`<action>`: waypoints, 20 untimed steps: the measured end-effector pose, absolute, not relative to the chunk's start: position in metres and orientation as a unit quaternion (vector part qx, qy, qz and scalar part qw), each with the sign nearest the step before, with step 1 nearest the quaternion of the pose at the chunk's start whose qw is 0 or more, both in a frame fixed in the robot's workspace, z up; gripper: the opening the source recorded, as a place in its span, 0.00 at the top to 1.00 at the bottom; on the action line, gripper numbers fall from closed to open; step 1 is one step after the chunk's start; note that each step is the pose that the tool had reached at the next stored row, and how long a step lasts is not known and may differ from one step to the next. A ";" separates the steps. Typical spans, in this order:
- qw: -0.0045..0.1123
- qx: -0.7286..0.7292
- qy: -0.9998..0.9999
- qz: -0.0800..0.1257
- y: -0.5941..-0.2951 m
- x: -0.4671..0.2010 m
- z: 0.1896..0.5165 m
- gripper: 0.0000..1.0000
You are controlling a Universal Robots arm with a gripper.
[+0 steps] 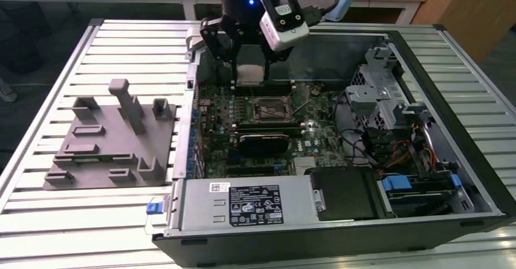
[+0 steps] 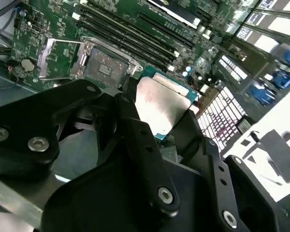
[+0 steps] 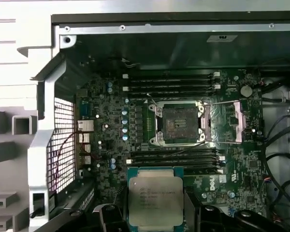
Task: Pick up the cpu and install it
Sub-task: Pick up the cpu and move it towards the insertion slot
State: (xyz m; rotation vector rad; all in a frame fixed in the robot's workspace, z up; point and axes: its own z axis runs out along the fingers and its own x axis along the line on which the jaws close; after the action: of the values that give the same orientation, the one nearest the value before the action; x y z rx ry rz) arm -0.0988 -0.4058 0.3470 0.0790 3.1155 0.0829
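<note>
The cpu (image 1: 249, 73), a flat square chip with a silver top and a greenish rim, hangs between the black fingers of my gripper (image 1: 250, 77), which is shut on it. It is held above the far part of the green motherboard (image 1: 315, 139) inside the open computer case. The cpu socket (image 1: 272, 107) lies bare a little nearer than the chip in the exterior view. In the first wrist view the cpu (image 3: 155, 197) is apart from the open socket (image 3: 180, 123), whose metal load plate (image 3: 229, 123) is flipped aside. The second wrist view shows the cpu (image 2: 162, 101) between two fingers (image 2: 130, 116) near the socket (image 2: 104, 67).
A grey fixture tray (image 1: 89, 160) with upright posts lies on the slatted table at the exterior view's left. Inside the case are a black block (image 1: 262, 142), memory slots (image 3: 171, 82), a power supply (image 1: 241, 202), a drive cage (image 1: 379, 93) and cables (image 1: 403, 154). The case walls (image 1: 181, 130) ring the board.
</note>
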 end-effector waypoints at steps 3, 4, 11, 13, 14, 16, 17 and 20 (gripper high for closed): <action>0.011 0.025 0.999 0.027 -0.405 -0.094 0.342 0.46; 0.010 0.025 0.999 0.027 -0.405 -0.093 0.340 0.46; 0.007 0.025 0.999 0.026 -0.404 -0.084 0.327 0.46; 0.007 0.025 0.999 0.026 -0.403 -0.081 0.323 0.46; 0.006 0.025 0.999 0.027 -0.402 -0.078 0.321 0.46; 0.005 0.026 0.999 0.026 -0.401 -0.075 0.317 0.46; 0.004 0.026 0.999 0.026 -0.400 -0.073 0.315 0.46; 0.003 0.026 0.999 0.026 -0.398 -0.068 0.310 0.46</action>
State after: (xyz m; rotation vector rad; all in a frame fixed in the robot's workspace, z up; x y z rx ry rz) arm -0.0679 -0.3976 0.3102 0.0801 3.1336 0.0825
